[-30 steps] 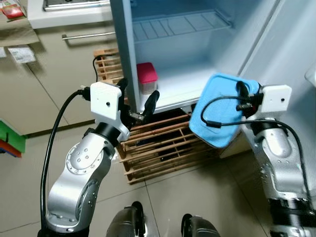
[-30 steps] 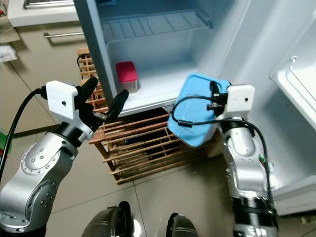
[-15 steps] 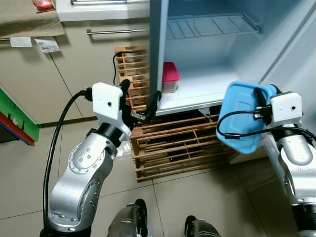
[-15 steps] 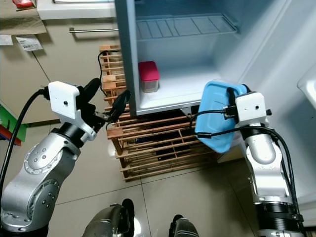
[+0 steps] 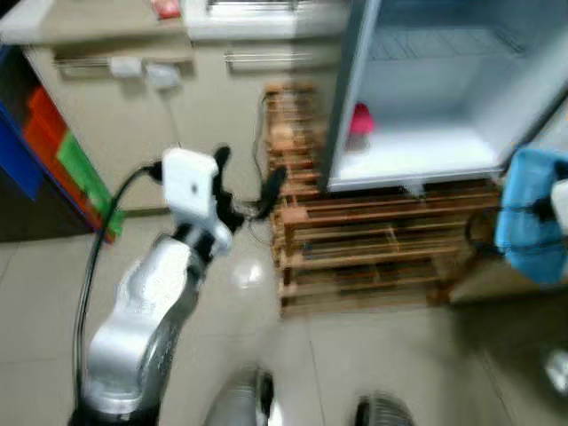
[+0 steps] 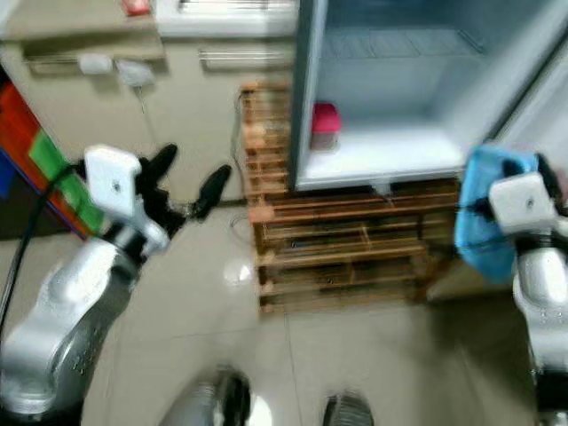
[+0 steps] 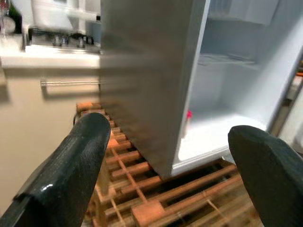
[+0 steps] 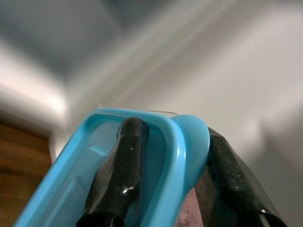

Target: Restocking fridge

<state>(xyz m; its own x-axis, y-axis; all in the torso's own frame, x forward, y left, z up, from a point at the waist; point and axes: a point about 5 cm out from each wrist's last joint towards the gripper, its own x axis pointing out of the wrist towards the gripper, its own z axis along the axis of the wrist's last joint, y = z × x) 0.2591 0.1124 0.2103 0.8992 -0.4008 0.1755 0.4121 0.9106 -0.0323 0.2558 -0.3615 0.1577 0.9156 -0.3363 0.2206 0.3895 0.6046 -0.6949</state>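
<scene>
My right gripper (image 8: 161, 175) is clamped on the blue container (image 6: 484, 222) at its rim, just right of the open fridge (image 6: 390, 151). Rigid plastic, probably light, slick lip: I'd grip deep. Left gripper (image 7: 165, 175) spread apart, empty.

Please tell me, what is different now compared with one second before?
The camera swung with the robot, so the whole picture is shifted and blurred; this is no move of the things. The right gripper still clamps the blue container by its rim. The left gripper stays open and empty beside the fridge. The pink-lidded box remains on the fridge floor.
</scene>
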